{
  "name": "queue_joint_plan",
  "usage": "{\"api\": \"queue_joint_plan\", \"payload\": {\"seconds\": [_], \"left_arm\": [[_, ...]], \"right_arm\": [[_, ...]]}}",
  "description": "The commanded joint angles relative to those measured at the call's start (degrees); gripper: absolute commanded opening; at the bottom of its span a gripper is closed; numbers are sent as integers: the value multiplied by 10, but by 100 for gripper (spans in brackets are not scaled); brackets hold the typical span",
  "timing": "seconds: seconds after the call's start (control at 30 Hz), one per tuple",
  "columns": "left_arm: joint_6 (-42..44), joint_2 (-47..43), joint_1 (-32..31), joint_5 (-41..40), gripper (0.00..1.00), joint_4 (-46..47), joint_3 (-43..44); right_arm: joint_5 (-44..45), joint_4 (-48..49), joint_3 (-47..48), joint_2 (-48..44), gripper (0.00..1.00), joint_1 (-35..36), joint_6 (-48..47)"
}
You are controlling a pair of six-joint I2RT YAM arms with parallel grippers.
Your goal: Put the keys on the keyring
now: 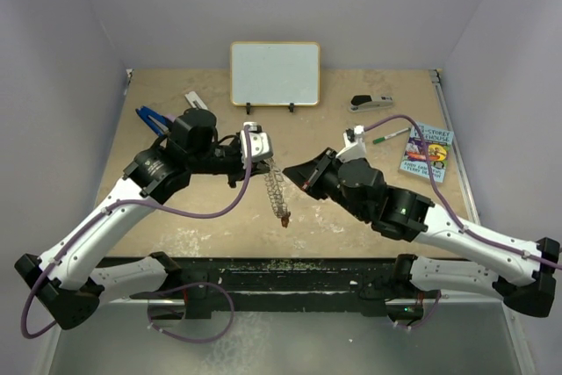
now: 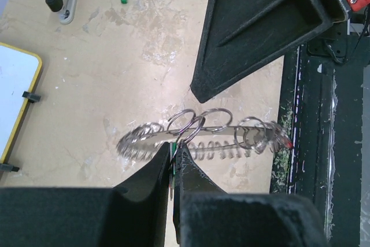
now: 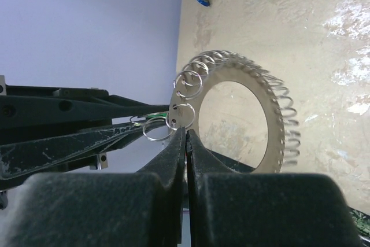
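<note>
Left hand (image 2: 175, 155): closed, pinching the rim of the keyring (image 1: 277, 189). The keyring is held over the tabletop (image 1: 202, 217) at the centre of the top view, seen edge-on. Its long axis runs from upper left to lower right. The red-headed key (image 1: 284, 221) sits at the lower end. Right hand (image 3: 186, 138): closed, with its tips at the rim beside the small split rings (image 3: 188, 82). Whether it grips anything cannot be determined.

Looking at a shiny silver keyring (image 3: 274, 125) and a tan table (image 1: 176, 217) mottled with pale blotches. Spotting a tiny red key head (image 2: 287, 142) at its near end. Also noticing a yellow-edged whiteboard (image 1: 274, 72) far back, blue stapler (image 1: 151, 118) far left, teal book (image 1: 428, 151) right.
</note>
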Motion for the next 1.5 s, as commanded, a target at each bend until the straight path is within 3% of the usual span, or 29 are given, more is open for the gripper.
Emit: {"api": "queue_joint_plan", "payload": {"seconds": [0.0,0.23,0.37,0.43,0.6,0.93,1.47], "left_arm": [[1,-19,2,0,4,34,21],[0,-25,2,12,4,40,18],[-25,-23,2,-5,4,42,16],[-35,-23,2,-6,4,40,16],[-50,-11,2,-9,4,26,25],[-34,41,2,33,4,-59,98],[-17,76,2,64,4,-115,160]], "right_arm": [[-10,1,16,5,0,-2,-17],[-20,4,19,-6,0,-3,-61],[24,-25,56,-9,26,-2,-156],[26,-44,69,-9,32,-2,-205],[-47,6,80,-10,30,-2,-339],[-125,25,100,27,30,8,-491],[-96,-14,127,24,30,9,-606]]}}
